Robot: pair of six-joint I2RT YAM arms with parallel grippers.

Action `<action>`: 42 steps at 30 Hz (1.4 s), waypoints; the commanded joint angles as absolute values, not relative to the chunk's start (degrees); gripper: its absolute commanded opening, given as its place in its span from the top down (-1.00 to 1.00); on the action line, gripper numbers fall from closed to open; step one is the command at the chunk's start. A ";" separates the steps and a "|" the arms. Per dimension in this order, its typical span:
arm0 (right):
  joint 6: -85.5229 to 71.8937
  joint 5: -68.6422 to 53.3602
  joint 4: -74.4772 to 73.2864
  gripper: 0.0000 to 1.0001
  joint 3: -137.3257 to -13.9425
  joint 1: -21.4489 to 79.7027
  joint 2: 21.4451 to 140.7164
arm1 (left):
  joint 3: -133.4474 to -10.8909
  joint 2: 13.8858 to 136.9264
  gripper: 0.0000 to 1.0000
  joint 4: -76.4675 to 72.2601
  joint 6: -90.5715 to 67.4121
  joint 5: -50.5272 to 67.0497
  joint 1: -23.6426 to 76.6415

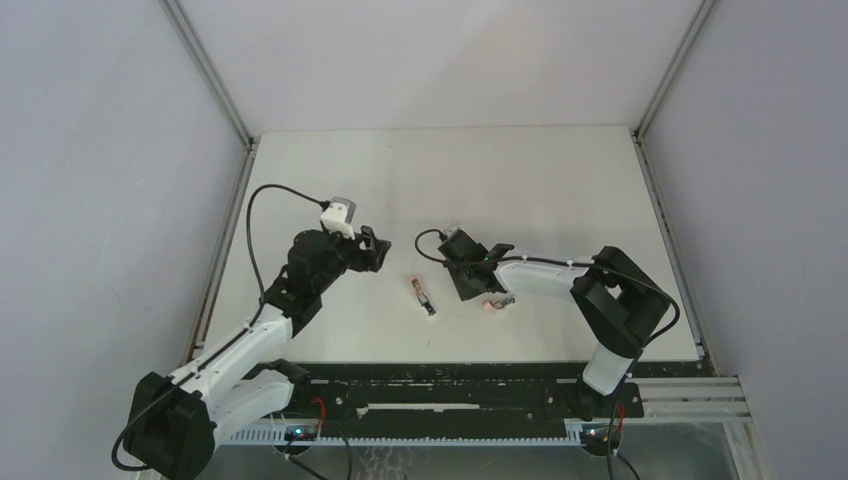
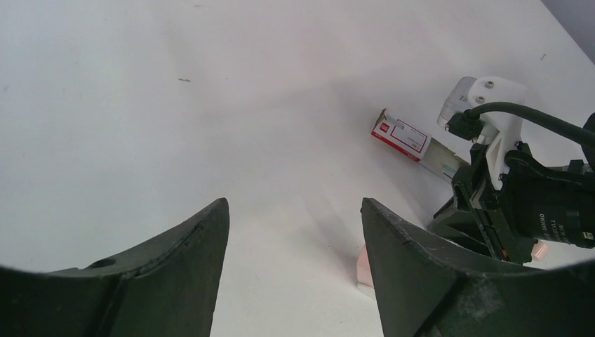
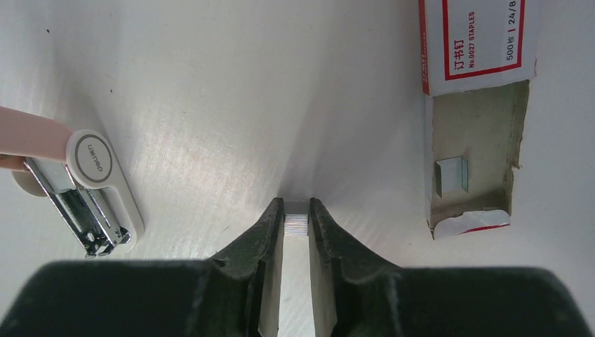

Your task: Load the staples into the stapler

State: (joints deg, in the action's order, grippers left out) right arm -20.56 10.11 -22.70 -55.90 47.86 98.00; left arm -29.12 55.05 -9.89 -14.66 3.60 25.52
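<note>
White table: broad open surface beyond staple box, walls along far and side edges. Left gripper near box, fingers spread wide, holding nothing. Right gripper just beside box's torn open end. Stapler hinged open, apart from box, beyond right gripper. Staples pinched between right gripper's fingers.

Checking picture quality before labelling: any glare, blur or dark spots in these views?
Right wrist: streaky glare on the table, yet staples and box print are sharp. Left wrist: left gripper fingers dark and soft, lower corners vignetted. Top external: even light, small parts tiny.
</note>
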 commanded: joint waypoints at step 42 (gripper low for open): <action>-24.77 13.19 -10.17 0.80 -58.30 60.89 95.42 | -16.39 39.54 -0.47 -12.97 -20.39 -9.98 25.00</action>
